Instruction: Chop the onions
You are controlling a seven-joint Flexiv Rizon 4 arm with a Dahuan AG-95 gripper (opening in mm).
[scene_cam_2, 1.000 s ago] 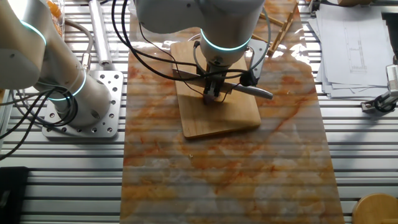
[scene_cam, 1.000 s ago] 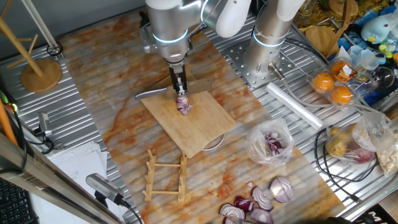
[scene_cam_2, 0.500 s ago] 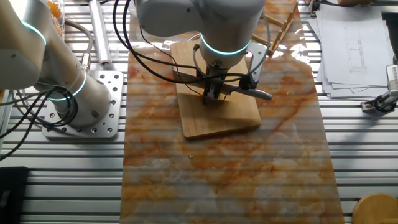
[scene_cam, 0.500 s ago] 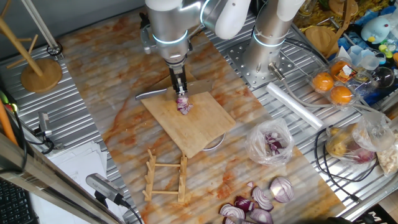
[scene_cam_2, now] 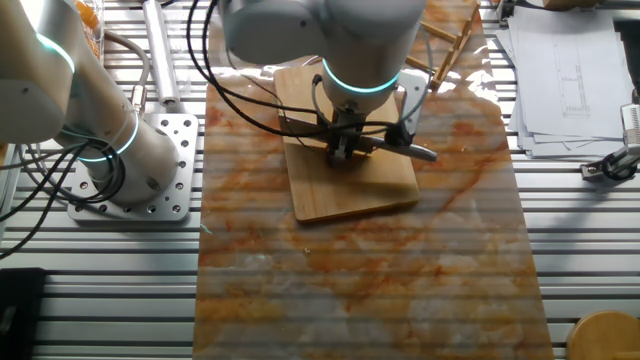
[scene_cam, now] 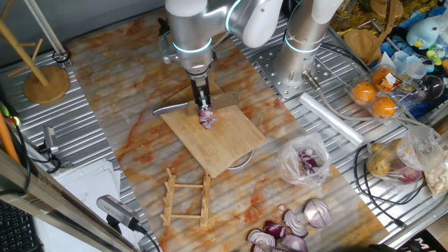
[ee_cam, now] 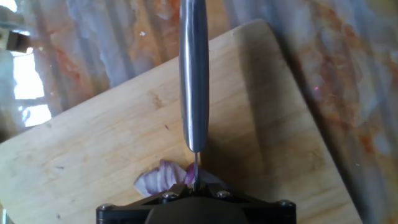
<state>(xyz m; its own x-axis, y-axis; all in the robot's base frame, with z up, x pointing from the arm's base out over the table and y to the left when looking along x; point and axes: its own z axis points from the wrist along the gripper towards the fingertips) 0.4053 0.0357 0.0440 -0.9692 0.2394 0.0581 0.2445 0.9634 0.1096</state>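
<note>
A small red-purple onion wedge lies on the bamboo cutting board. My gripper stands straight over it, shut on a grey-handled knife whose handle sticks out to the left. In the hand view the knife handle runs up the frame from the gripper, and the onion shows pale and purple right at the blade on the board. In the other fixed view the gripper hides the onion, and the knife handle points right over the board.
A clear bag of onion pieces and larger onion halves lie at the front right. A wooden rack lies in front of the board. A second arm's base, a white roll and oranges are at the right.
The gripper and knife have shifted very slightly over the onion. The onion and the board have stayed in place.
</note>
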